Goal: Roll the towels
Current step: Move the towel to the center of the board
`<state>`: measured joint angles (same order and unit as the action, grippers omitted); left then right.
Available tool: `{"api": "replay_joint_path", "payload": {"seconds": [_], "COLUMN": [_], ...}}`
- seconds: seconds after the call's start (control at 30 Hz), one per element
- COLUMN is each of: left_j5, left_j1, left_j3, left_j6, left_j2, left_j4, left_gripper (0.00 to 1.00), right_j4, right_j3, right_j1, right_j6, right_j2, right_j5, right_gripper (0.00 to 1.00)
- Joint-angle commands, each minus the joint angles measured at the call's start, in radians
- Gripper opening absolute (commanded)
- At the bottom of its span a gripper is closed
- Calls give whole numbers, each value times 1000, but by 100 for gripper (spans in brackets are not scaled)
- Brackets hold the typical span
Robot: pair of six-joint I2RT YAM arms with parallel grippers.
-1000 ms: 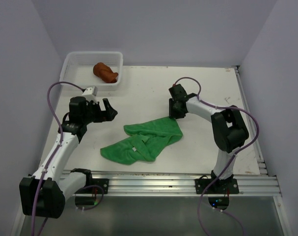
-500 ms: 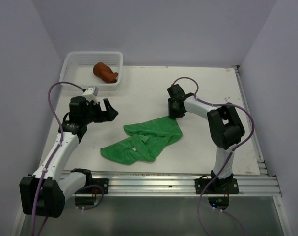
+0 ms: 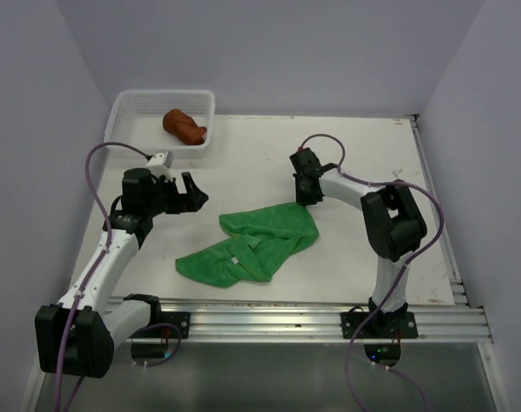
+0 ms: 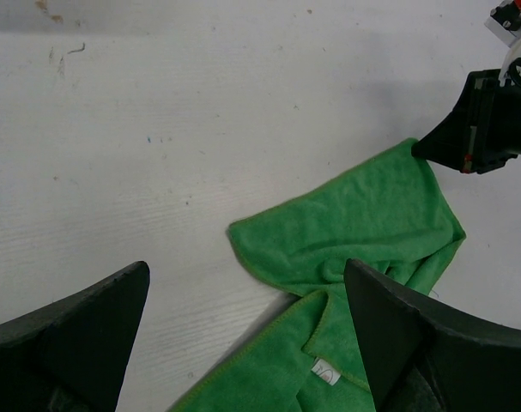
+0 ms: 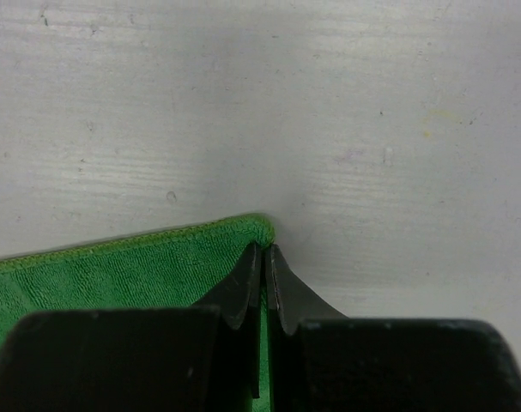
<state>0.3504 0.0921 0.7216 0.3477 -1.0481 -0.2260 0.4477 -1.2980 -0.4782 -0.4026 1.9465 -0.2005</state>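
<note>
At centre bench [image 3: 363, 146], right gripper [image 3: 305, 202] pinches corner of green towel [image 3: 260, 245]

Mid-frame in the overhead view, the green towel lies crumpled and partly folded over itself on the white bench, spreading from the centre toward the lower left. Its upper-right corner sits between the fingers of the right gripper, which are pressed almost together with only a hairline slit between them. The right wrist view shows the tips closed right at the hemmed corner, low against the bench. Left of the towel, the left gripper [image 3: 191, 193] hangs above bare bench with its fingers spread wide and nothing between them. Its own camera looks past both dark fingers onto the towel's folded edge and a small white label [image 4: 322, 371] near the bottom of the frame. At upper left, the rust-brown towel [image 3: 184, 126] rests as a compact bundle inside a white mesh basket [image 3: 161, 93] standing at the bench's upper-left corner, well apart from both grippers and from the green towel.
</note>
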Motion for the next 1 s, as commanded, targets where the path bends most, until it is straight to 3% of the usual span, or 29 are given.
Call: {"api": "replay_joint_path", "payload": {"seconds": [0.0,0.27,0.5,0.6,0.97], "left_j5": [39,99,24,-51,-117], "left_j1": [-6,56,338,388,455], "left_j3": [-8,-13,-44,-37,-92], "left_j6": [-6,16,126,139,175], "left_j2": [-3,-72,-165,-178,-197], "left_j4": [57,70,131,80,40], "left_gripper": [99,92,85,80,42], "right_j4": [60,37,17,14,-15], "right_j3": [22,158,246,244,256], "right_j1": [18,188,205,208,208], "right_j6": [-16,-119,-124,-120,-122], "right_j2": [20,-73,-101,-101,-75], "right_j5": [-114,-57,-40,-24,13], "right_gripper": [0,0,0,0,0]}}
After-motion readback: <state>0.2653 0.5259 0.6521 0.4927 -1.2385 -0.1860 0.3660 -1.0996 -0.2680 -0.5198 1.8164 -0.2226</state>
